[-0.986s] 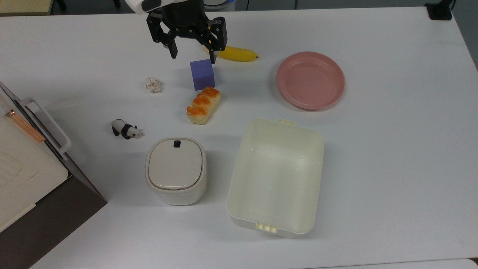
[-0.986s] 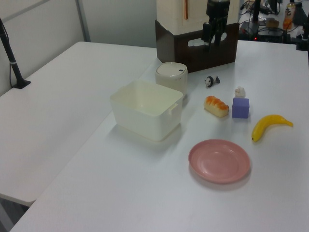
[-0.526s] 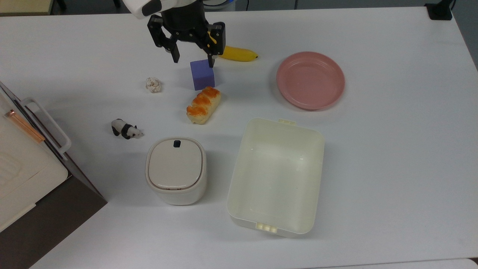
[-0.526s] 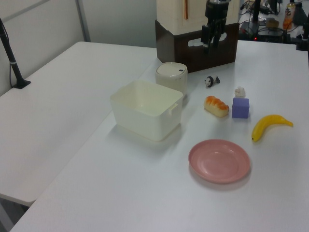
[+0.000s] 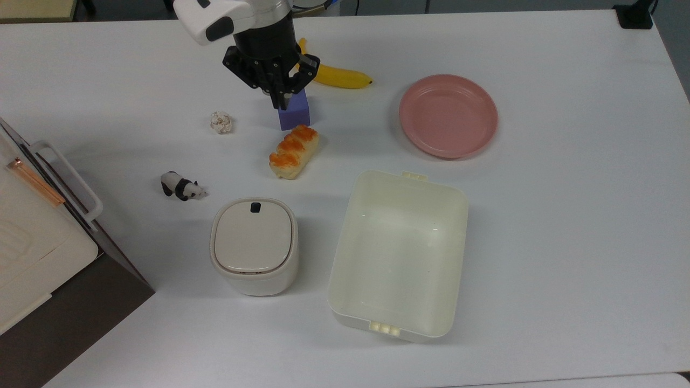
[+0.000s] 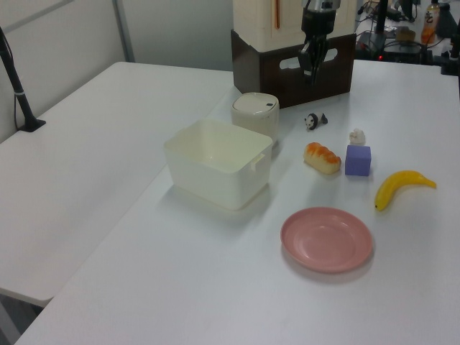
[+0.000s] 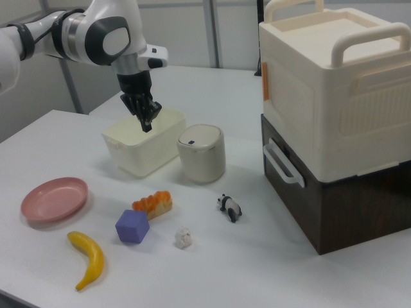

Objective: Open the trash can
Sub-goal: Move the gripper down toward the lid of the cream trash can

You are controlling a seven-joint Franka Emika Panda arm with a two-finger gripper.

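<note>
Currently, operator, your gripper [image 5: 280, 102] hangs above the desk [image 5: 566, 215] toward the top view's far edge, its fingers drawn together and holding nothing; it sits roughly over the bread, with the purple block [image 5: 295, 114] and the banana [image 5: 339, 76] just beyond; the trash can [image 5: 254, 245] stands well apart from it, nearer the top view's bottom edge, lid flat and closed, dark button [image 5: 255, 207] untouched; the lidless tub [image 5: 399, 253] stands just beside the can.

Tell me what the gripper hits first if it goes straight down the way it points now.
Probably the bread: the gripper, jaws shut, hangs roughly over it, going by the side views. Depth is unclear, so it may meet bare table.
</note>
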